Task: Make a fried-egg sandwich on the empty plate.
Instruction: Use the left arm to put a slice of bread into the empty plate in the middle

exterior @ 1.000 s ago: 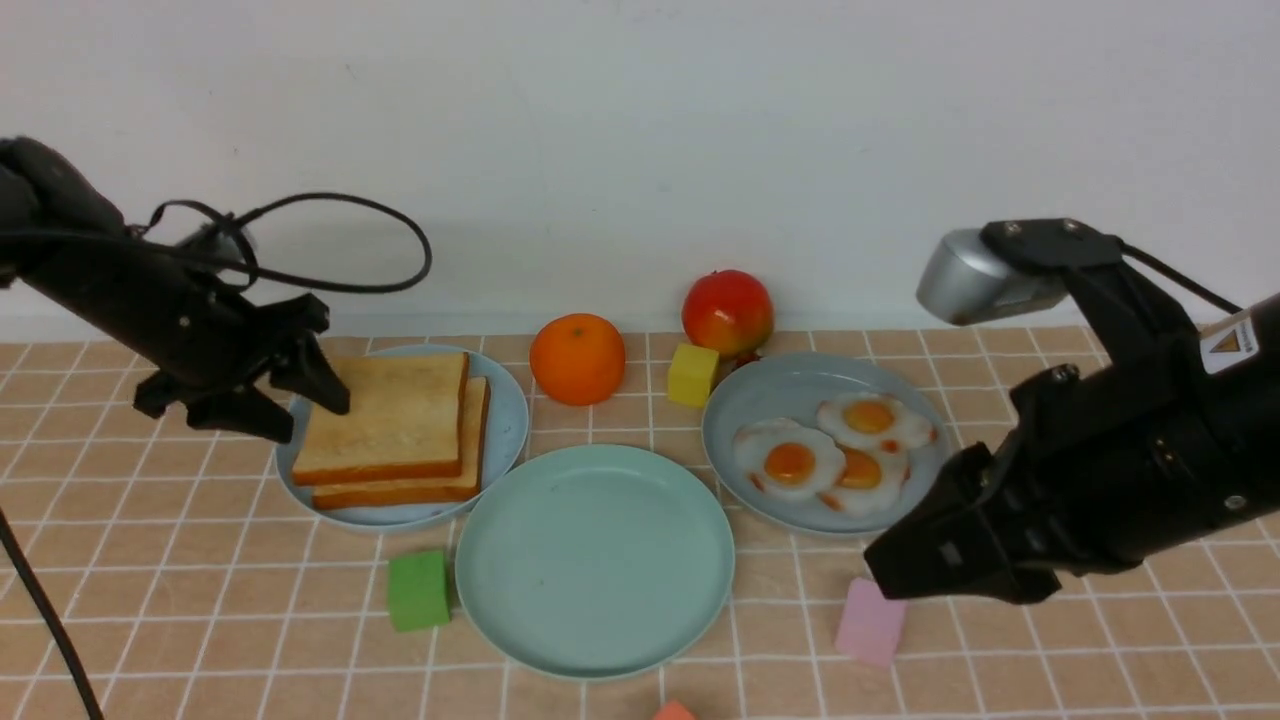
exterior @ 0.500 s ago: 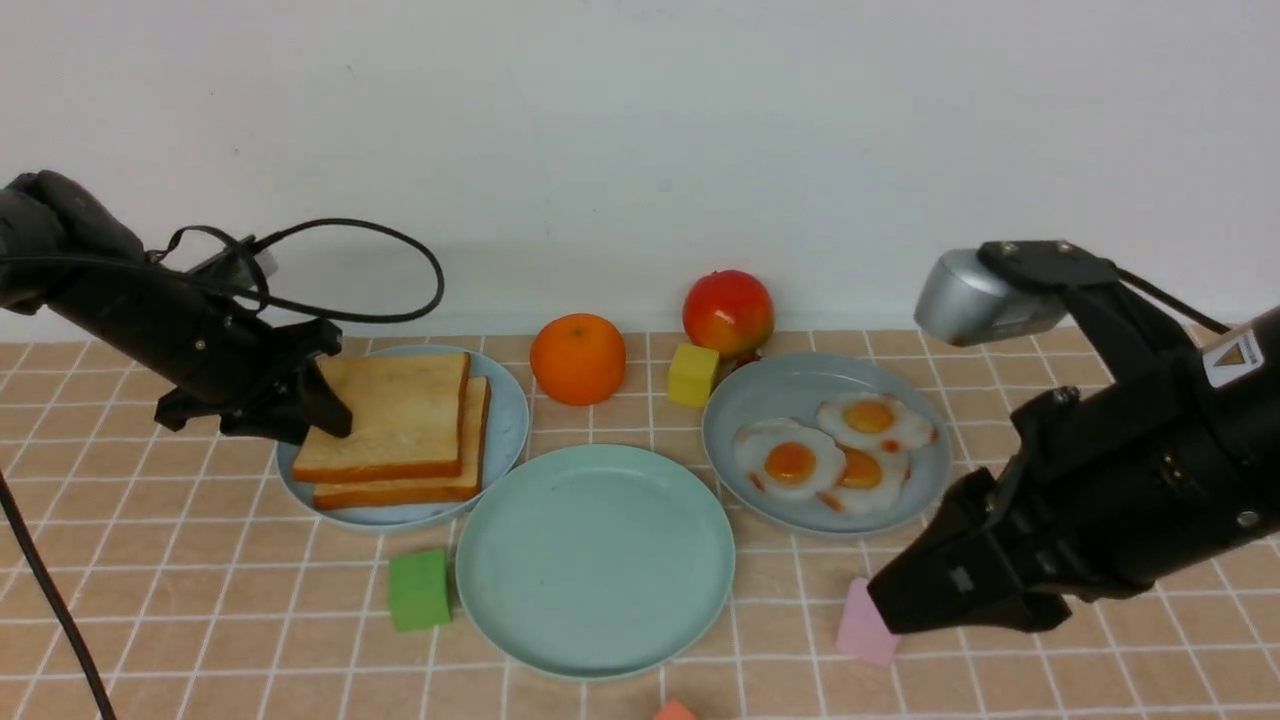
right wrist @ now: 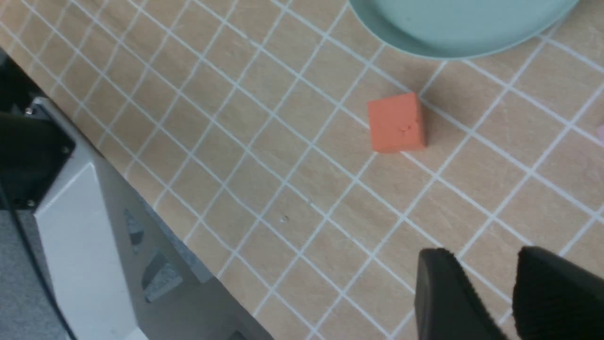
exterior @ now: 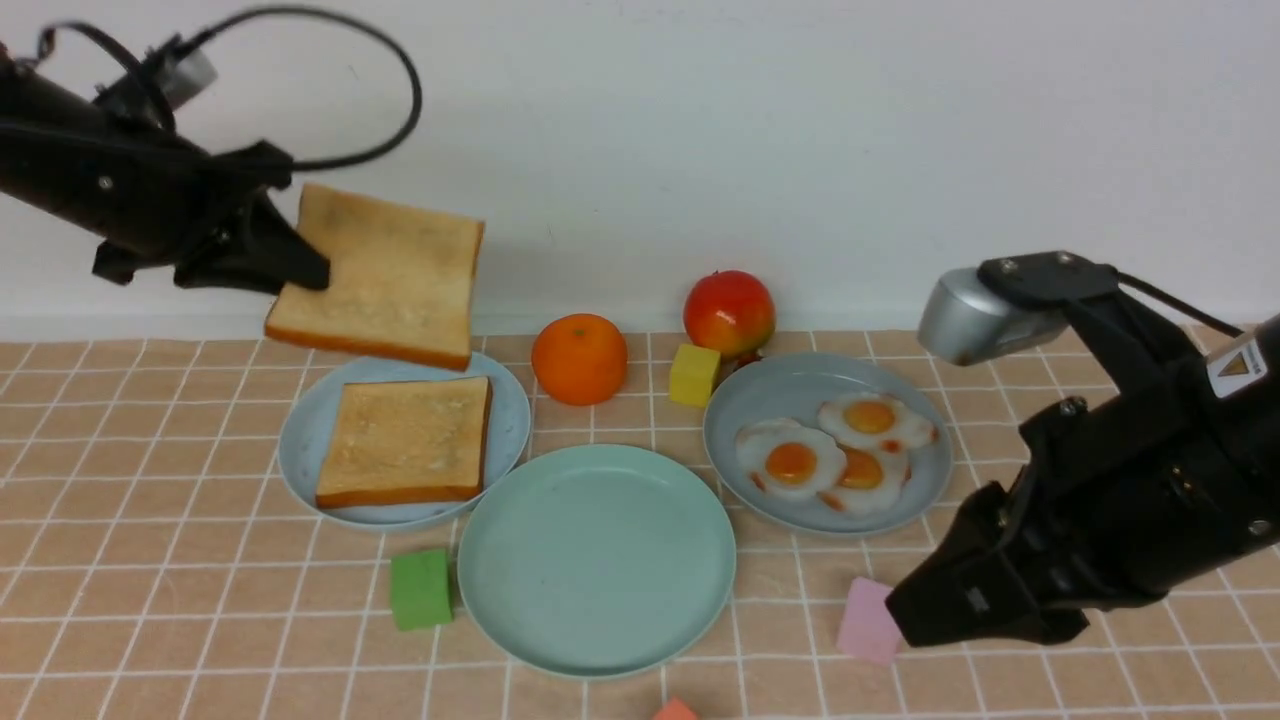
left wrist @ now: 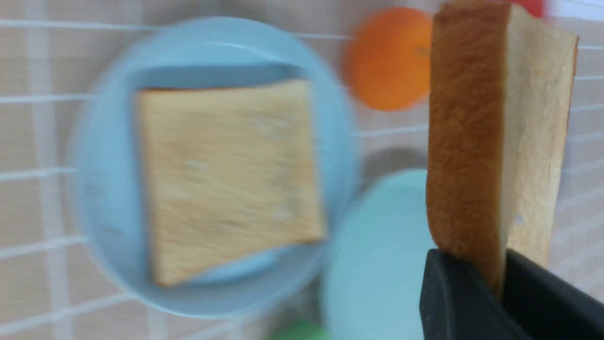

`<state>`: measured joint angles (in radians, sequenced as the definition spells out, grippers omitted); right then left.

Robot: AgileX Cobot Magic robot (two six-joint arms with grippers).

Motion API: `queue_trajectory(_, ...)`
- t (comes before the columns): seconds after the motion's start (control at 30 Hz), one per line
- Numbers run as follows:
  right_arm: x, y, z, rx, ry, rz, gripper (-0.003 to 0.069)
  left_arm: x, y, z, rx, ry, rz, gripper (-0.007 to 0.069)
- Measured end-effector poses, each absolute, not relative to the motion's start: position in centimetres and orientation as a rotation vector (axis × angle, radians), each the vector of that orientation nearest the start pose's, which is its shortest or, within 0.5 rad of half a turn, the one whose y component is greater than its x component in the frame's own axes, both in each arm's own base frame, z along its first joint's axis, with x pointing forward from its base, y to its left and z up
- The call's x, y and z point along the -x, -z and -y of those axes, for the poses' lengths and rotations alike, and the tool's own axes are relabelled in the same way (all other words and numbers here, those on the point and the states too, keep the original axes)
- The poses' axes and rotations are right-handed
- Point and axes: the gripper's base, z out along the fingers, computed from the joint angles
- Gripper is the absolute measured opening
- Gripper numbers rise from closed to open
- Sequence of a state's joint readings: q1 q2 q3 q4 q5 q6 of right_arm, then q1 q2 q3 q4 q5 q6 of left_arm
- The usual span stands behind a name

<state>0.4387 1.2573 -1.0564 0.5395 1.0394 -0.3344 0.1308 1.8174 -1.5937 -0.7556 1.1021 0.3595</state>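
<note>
My left gripper (exterior: 300, 272) is shut on the edge of one toast slice (exterior: 385, 275) and holds it in the air above the pale blue plate (exterior: 300, 440). The wrist view shows the slice (left wrist: 490, 141) pinched between the jaws (left wrist: 500, 278). The second toast slice (exterior: 405, 440) lies flat on that plate. The mint-green plate (exterior: 595, 560) sits bare at front centre. Three fried eggs (exterior: 790, 462) lie on the grey-blue plate (exterior: 740, 400) at the right. My right gripper (exterior: 900, 612) hovers well above the table at the front right, slightly open and empty (right wrist: 486, 259).
An orange (exterior: 578, 358), a red apple (exterior: 728, 312) and a yellow cube (exterior: 692, 375) stand behind the plates. A green cube (exterior: 420, 590), a pink cube (exterior: 868, 622) and an orange-red cube (right wrist: 396, 123) lie near the mint-green plate. A wall rises behind.
My left gripper closed on the top toast slice and lifted it up off the stack. My right arm sank a little and drifted right.
</note>
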Motion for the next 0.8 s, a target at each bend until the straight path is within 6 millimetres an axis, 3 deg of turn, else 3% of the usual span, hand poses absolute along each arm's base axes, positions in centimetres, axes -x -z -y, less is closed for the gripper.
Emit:
queue_trajectory(0.13, -20.0, -32.4, -13.8, 0.785, -0.729, -2.55, 0.0241, -37.6, -30.5, 2.9, 0.007, 0.907, -2.539, 0.0077)
queue_trajectory(0.23, -20.0, -32.4, -13.7, 0.785, -0.724, -2.548, 0.0241, -35.5, -26.5, 6.7, 0.056, 1.017, -2.609, 0.0077)
queue_trajectory(0.27, -20.0, -32.4, -13.7, 0.785, -0.724, -2.548, 0.0241, -35.4, -26.2, 6.9, 0.061, 1.02, -2.613, 0.0077)
queue_trajectory(0.4, -20.1, -32.5, -13.8, 0.78, -0.722, -2.541, 0.0241, -33.8, -20.9, 10.4, 0.161, 0.989, -2.682, 0.0077)
queue_trajectory(0.53, -20.1, -32.5, -13.8, 0.778, -0.722, -2.54, 0.0241, -33.7, -18.4, 11.5, 0.188, 0.919, -2.706, 0.0077)
queue_trajectory(0.8, -20.1, -32.5, -13.8, 0.778, -0.725, -2.541, 0.0241, -34.3, -17.5, 11.5, 0.237, 0.881, -2.696, 0.0084)
